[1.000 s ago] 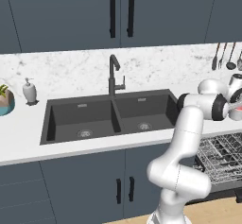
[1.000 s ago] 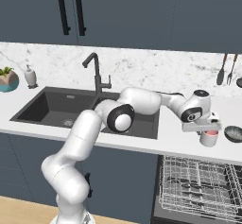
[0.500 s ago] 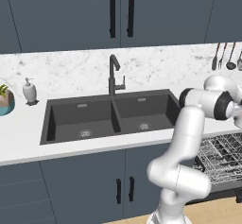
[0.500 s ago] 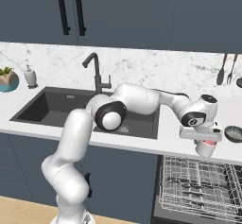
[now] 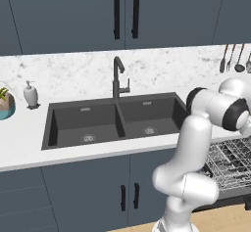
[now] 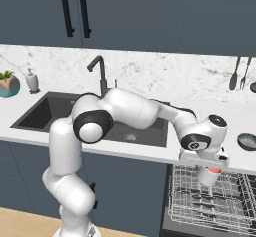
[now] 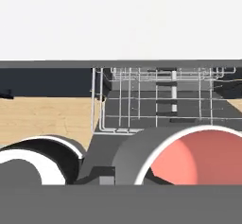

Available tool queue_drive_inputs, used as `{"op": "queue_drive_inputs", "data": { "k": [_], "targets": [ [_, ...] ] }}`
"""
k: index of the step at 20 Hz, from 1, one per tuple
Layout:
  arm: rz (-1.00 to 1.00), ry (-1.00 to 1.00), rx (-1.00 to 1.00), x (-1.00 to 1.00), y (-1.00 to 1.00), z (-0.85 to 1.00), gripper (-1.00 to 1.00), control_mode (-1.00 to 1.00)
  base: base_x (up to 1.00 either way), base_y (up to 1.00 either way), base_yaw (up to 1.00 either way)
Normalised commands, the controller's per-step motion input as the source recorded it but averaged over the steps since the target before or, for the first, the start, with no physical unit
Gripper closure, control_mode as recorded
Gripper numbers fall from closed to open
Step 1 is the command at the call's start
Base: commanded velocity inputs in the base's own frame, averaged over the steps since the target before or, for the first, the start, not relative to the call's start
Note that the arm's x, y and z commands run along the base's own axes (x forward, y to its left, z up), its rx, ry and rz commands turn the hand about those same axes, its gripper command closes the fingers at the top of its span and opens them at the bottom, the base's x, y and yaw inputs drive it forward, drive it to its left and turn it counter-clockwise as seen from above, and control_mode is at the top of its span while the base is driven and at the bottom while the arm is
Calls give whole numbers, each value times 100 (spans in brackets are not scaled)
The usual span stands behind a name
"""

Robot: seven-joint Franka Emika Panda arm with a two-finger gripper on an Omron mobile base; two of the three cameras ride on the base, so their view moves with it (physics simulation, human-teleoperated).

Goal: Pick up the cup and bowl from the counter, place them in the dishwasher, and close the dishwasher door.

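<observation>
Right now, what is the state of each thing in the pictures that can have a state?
gripper: shut on the cup, above the pulled-out rack
cup: held, off the counter, upright
bowl: resting on the counter, not yet moved
dishwasher: open, wire rack pulled out
upper cabinet doors: closed
faucet: no water running

1. One cup [image 6: 209,174].
2. One bowl [image 6: 247,141].
3. One soap bottle [image 5: 31,94].
4. One potted plant [image 5: 5,104].
5. One tap [image 5: 117,77].
6. Two sink basins [image 5: 83,123].
7. One pulled-out dishwasher rack [image 6: 210,201].
</observation>
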Motion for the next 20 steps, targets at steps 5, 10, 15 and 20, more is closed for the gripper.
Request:
{"op": "queue_drive_inputs", "data": {
  "k": [5,10,15,20],
  "targets": [
    [0,-12,8,-28,5,-11,100,-100,0,0,0],
    [2,-20,9,1,-6,-27,100,-100,0,0,0],
    [1,-20,9,0,-28,-33,100,-100,0,0,0],
    [3,-17,8,8,-25,-39,100,-100,0,0,0]
  ]
}}
